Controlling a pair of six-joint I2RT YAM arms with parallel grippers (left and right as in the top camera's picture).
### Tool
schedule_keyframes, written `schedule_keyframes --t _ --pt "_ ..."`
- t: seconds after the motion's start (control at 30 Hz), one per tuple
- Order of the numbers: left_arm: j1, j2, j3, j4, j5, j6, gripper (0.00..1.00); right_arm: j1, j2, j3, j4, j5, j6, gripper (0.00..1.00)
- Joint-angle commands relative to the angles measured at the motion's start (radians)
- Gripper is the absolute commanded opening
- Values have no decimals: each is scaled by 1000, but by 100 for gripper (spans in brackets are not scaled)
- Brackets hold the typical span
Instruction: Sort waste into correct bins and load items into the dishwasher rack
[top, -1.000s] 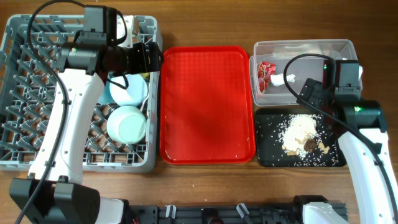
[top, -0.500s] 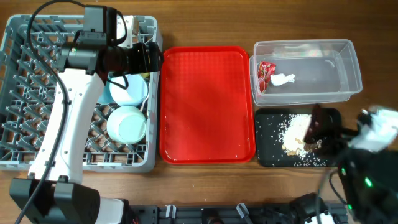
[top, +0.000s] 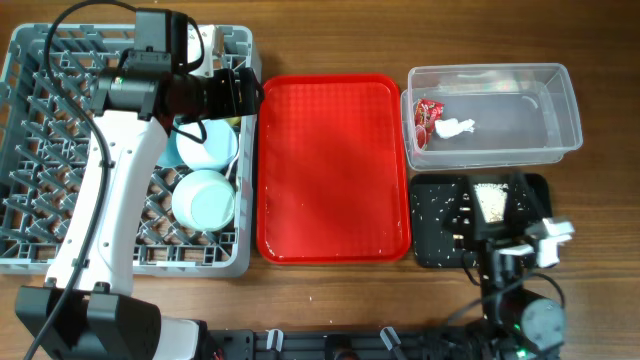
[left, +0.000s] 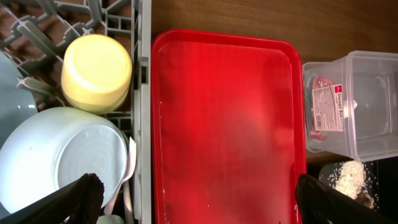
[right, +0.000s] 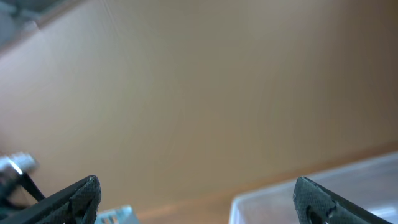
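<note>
My left gripper (left: 200, 190) hangs open over the right edge of the grey dishwasher rack (top: 40, 150) and the red tray, holding nothing. In the rack lie a yellow cup (left: 96, 71), an upturned light blue bowl (left: 56, 162), a pale green bowl (top: 203, 198) and a white spoon (left: 129, 168). The red wrapper (top: 428, 115) and white tissue (top: 455, 128) lie in the clear tub (top: 520, 120). Whitish crumbs (top: 492, 203) sit on the black tray (top: 435, 230), partly hidden by my folded right arm. My right gripper (right: 198, 190) is open and empty, facing the wall.
The flat red serving tray (top: 335, 165) lies between the rack and the bins, with only a few specks on it. The clear tub's rim (right: 323, 193) shows low in the right wrist view. Bare wooden table surrounds everything.
The right arm has pulled back from the clear tub toward the front edge and now sits folded over the black tray. The left arm has not moved.
</note>
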Motion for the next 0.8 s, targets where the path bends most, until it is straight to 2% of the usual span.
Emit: schedule_keyframes --t 0.0,0.1,0.23,0.3,0.43,0.77 --pt "5 -5 1 0 9 -9 100 -7 -19 -32 -89 -24 -5 99" --pt "5 -5 1 0 9 -9 100 -47 -19 -32 -272 -50 -55 100" --pt "5 -5 1 0 9 -9 100 -216 -19 -32 -286 -269 -147 100" --pt "5 -5 1 0 9 -10 99 -276 -19 -32 -299 -309 -175 100" --pt "5 -5 1 0 9 -10 100 -280 -19 -32 -299 -319 -317 100" --pt "5 -5 1 0 9 -9 100 -280 -17 -32 -298 -319 -316 100"
